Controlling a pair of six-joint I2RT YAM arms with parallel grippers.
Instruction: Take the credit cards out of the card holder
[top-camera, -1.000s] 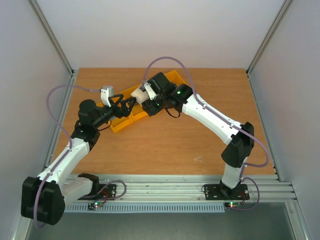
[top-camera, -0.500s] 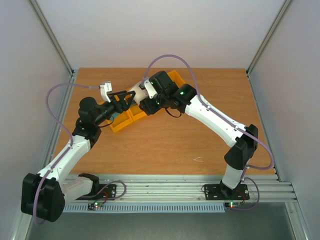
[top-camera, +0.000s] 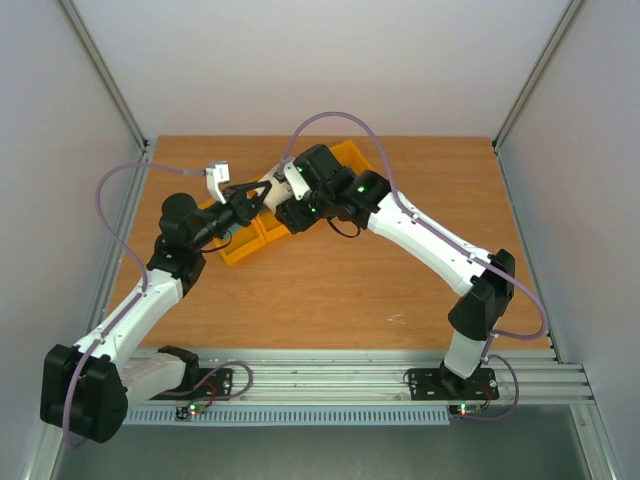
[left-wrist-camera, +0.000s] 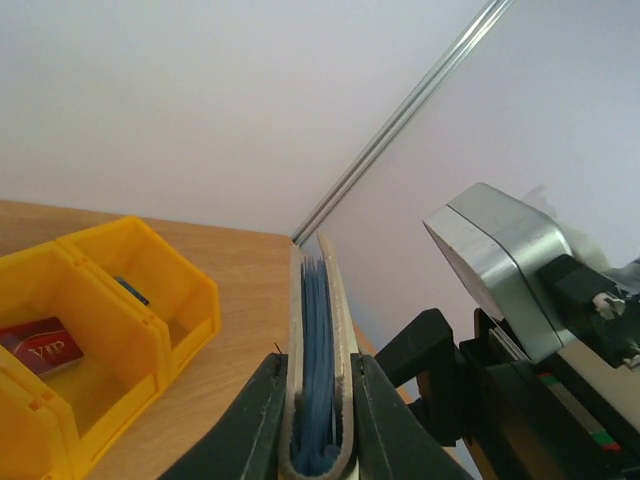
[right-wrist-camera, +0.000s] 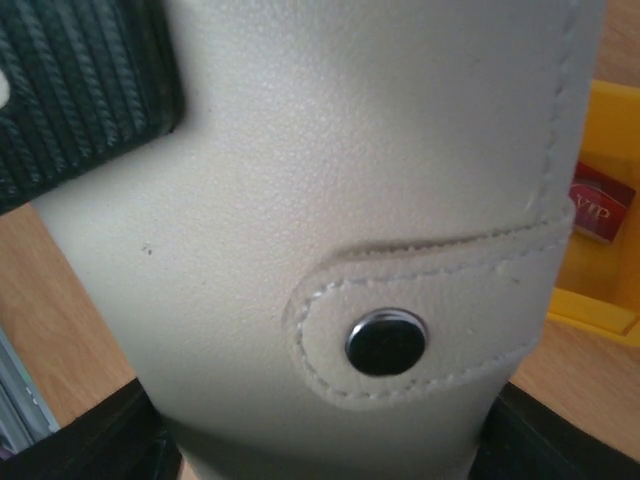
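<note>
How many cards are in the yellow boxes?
3 that I can see. A red card lies in the middle box, a dark card in the far box, a teal card in the near box. Others may be hidden.

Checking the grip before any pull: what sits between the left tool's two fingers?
The card holder, upright and edge-on, its cream walls touched by both fingers of the left tool, blue layers inside. The left wrist view shows this.

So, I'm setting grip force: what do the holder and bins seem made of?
The holder looks like matte cream leather or faux leather: fine grain, stitched tab, metal snap. The bins look like glossy moulded yellow plastic: smooth thin walls.
</note>
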